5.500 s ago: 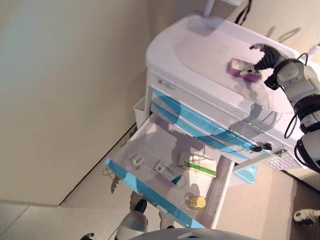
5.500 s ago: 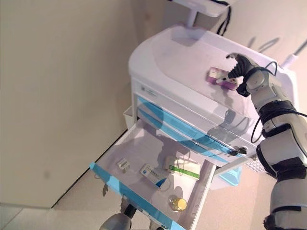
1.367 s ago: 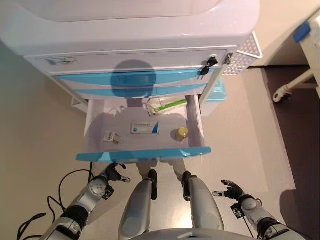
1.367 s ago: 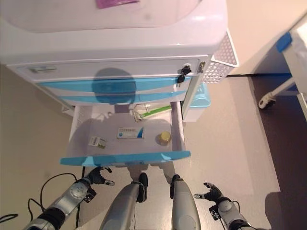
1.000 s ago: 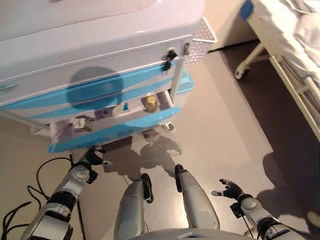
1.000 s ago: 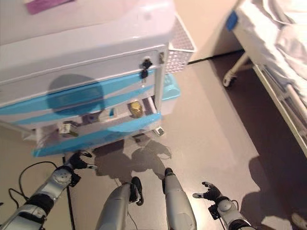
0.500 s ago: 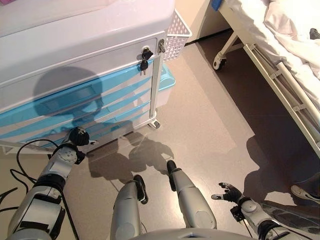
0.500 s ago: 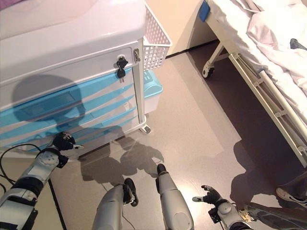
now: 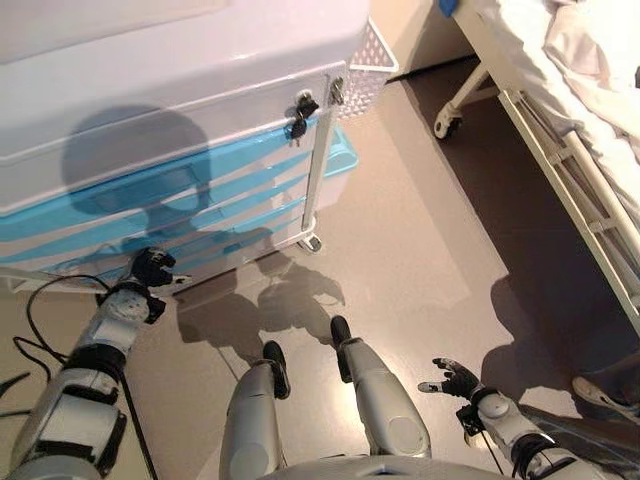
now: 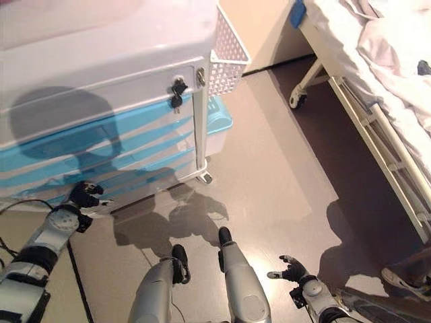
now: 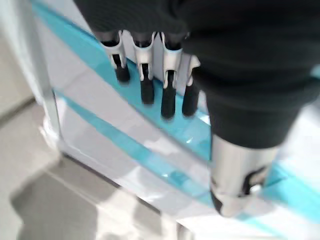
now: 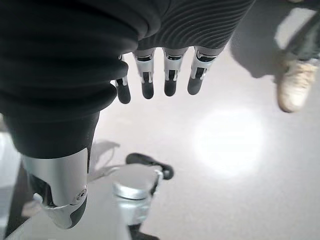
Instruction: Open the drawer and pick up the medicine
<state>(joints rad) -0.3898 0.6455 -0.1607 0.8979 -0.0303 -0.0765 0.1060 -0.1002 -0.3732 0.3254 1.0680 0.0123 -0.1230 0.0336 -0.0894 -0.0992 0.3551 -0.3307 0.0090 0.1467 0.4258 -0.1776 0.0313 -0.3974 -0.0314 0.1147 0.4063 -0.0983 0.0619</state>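
The white cart (image 9: 180, 80) stands with all its blue-striped drawers (image 9: 200, 205) shut, so no medicine shows in any view. My left hand (image 9: 150, 268) hangs low beside the bottom drawer's front at the cart's left corner. In the left wrist view its fingers (image 11: 150, 75) are straight and hold nothing, close to the blue stripes. My right hand (image 9: 455, 380) hangs over the floor at the lower right, far from the cart. Its fingers (image 12: 155, 75) are relaxed and empty.
A key (image 9: 299, 108) hangs in the lock at the cart's top right, next to a white mesh basket (image 9: 372, 70). A light-blue bin (image 9: 342, 165) sits on the floor at the cart's right side. A wheeled bed (image 9: 560, 120) fills the right side. A person's shoe (image 12: 295, 85) is near my right hand.
The drawer that stood open with the medicine inside is now shut, with my left hand still at its front. The camera has swung toward the floor and bed.
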